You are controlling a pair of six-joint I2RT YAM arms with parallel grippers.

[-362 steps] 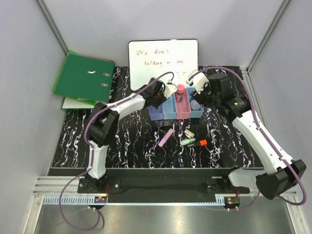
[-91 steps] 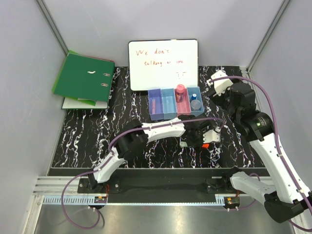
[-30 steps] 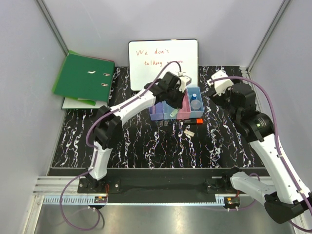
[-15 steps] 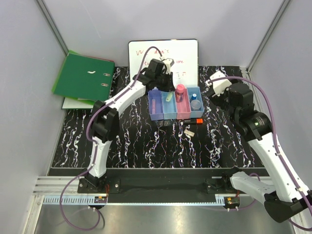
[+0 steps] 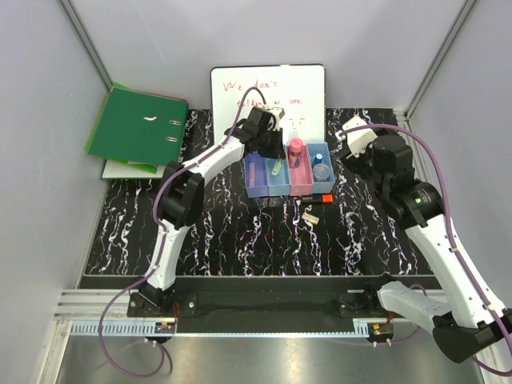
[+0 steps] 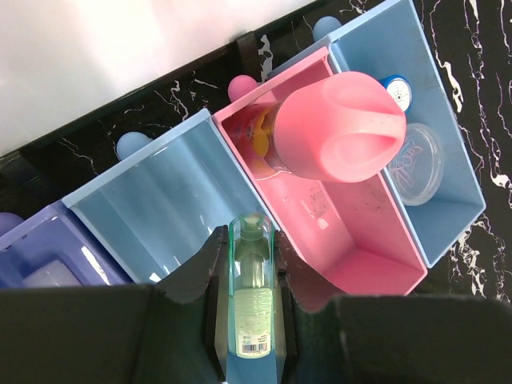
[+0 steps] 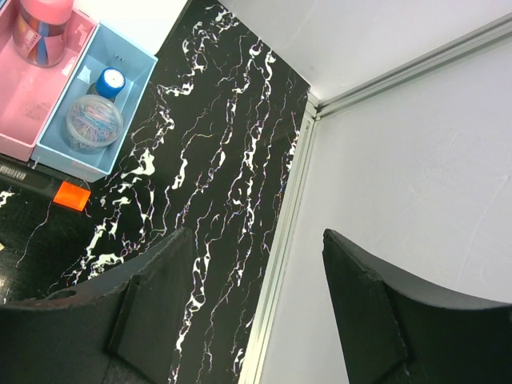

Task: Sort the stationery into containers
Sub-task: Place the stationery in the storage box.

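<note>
Marbled black tabletop (image 5: 240,232); L claw (image 6: 250,240) grips translucent green highlighter (image 6: 251,308) over light-blue bin (image 6: 160,208); R claw (image 7: 256,240) agape.

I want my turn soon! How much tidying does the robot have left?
Done: lilac marker, pink-capped item, blue-capped bottle and round case sit in bins. In hand: left jaws hold the green highlighter over the second, light blue bin. Left: the orange highlighter and a small white piece lie on the table.

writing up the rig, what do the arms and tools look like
Both the left arm and right arm have white links, black joints and a purple cable running along them. The left tool and right tool have broad, matte black fingers.
</note>
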